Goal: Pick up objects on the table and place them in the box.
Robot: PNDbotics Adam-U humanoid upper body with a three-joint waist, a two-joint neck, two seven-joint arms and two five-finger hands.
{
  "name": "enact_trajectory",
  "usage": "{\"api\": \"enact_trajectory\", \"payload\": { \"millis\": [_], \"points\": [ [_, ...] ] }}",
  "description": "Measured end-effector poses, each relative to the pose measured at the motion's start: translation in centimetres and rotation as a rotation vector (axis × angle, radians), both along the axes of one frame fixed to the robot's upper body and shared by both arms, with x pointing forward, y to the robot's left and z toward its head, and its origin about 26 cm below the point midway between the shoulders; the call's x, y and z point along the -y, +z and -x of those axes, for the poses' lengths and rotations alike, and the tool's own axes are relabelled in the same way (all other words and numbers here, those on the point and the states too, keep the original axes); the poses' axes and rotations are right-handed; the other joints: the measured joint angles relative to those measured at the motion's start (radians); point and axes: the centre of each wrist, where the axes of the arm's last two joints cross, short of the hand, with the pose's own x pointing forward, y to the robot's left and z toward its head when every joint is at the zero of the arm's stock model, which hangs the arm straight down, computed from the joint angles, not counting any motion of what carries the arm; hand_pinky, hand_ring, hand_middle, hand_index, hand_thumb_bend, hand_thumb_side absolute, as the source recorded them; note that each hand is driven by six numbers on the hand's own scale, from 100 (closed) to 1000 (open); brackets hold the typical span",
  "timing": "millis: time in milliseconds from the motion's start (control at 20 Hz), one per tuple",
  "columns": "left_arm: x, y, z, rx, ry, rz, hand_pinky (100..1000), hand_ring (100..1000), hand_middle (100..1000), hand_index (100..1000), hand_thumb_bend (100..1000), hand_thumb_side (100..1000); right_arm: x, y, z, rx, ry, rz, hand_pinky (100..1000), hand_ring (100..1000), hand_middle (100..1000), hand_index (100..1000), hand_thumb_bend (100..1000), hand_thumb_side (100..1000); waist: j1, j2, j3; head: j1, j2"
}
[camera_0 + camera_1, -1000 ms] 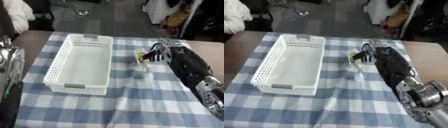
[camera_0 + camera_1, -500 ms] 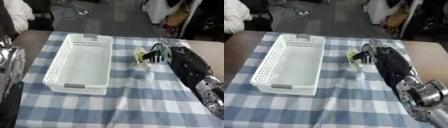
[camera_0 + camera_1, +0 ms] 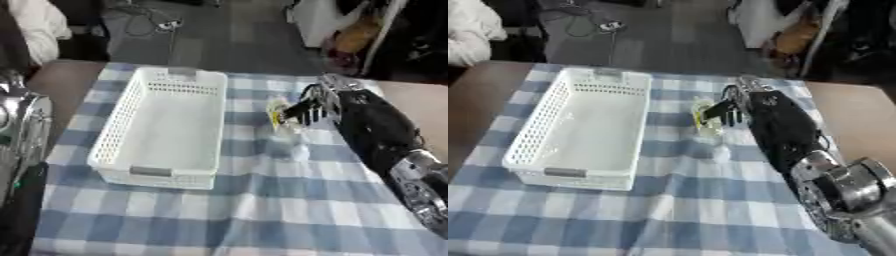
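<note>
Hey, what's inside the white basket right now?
The white basket looks empty: only its bare floor shows. Its near wall hides a strip of floor behind it. The yellowish object sits outside on the checked cloth, at the right hand.

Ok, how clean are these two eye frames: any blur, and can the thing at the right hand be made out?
Left eye view: soft all over; the right hand has its fingers curled at a pale yellowish object that cannot be identified. Right eye view: equally soft, though the white basket mesh reads; even light, no glare on the checked cloth.
</note>
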Motion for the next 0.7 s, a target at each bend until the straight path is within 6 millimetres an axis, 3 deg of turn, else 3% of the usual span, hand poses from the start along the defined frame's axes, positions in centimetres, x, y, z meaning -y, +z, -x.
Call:
{"api": "enact_trajectory", "payload": {
  "millis": [200,700],
  "points": [
    [0.0,0.0,0.0,0.001,-0.001,0.001,684,605,822,786,183,1000,-0.1,-0.6,0.2,-0.004,0.018,0.040,930,884,758,878,432,1000,0.000,0.000,0.002,0.009,0.000],
    [0.0,0.0,0.0,0.002,-0.001,0.002,684,605,822,786,184,1000,-0.8,-1.4,0.6,0.000,0.058,0.106,934,906,803,931,422,1000,0.000,0.000,0.003,0.032,0.000]
  ]
}}
